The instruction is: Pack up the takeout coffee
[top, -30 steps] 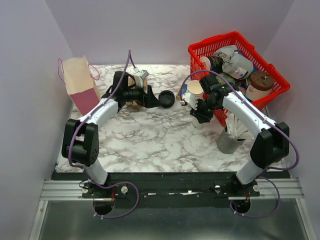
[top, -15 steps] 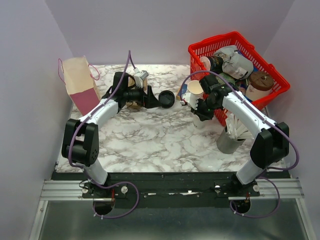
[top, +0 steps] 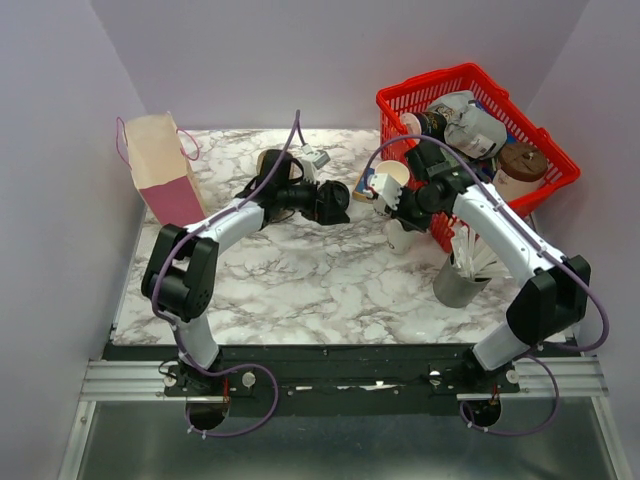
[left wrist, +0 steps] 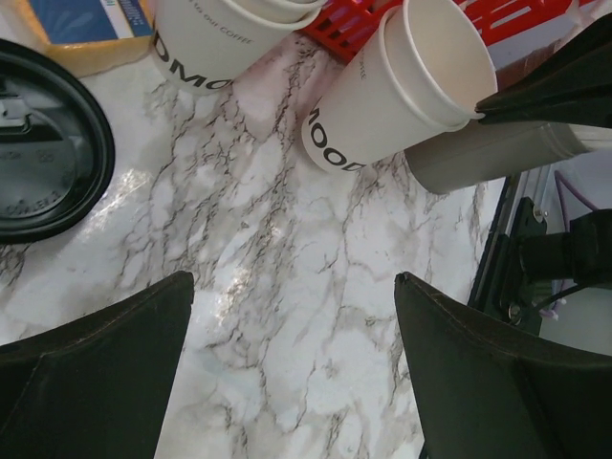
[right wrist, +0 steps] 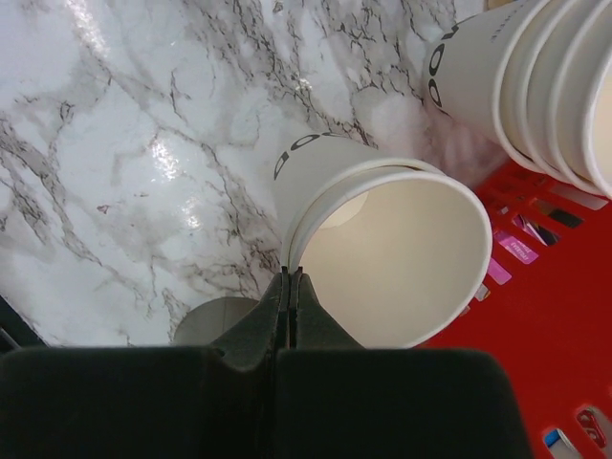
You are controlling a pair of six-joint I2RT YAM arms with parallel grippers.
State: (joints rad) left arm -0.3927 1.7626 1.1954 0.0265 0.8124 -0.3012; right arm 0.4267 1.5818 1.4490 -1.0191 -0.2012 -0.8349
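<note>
The takeout coffee's white paper cup, cream inside and with no lid on it, hangs tilted above the table near the red basket; a second rim seems nested round it. My right gripper is shut on its rim, and both show from above as the cup and the right gripper. The round black lid lies flat on the marble, also visible from above as the lid. My left gripper hovers open beside the lid with only bare marble between its fingers; from above the left gripper partly covers the lid.
A stack of nested white cups lies by the red basket, which holds several items. A grey metal holder stands under the right arm. A yellow-and-blue block sits to the right of the lid. A paper bag stands at the far left.
My right gripper has shut on the cup's rim and raised it slightly. The left arm swung right, away from the bag, to the black lid.
</note>
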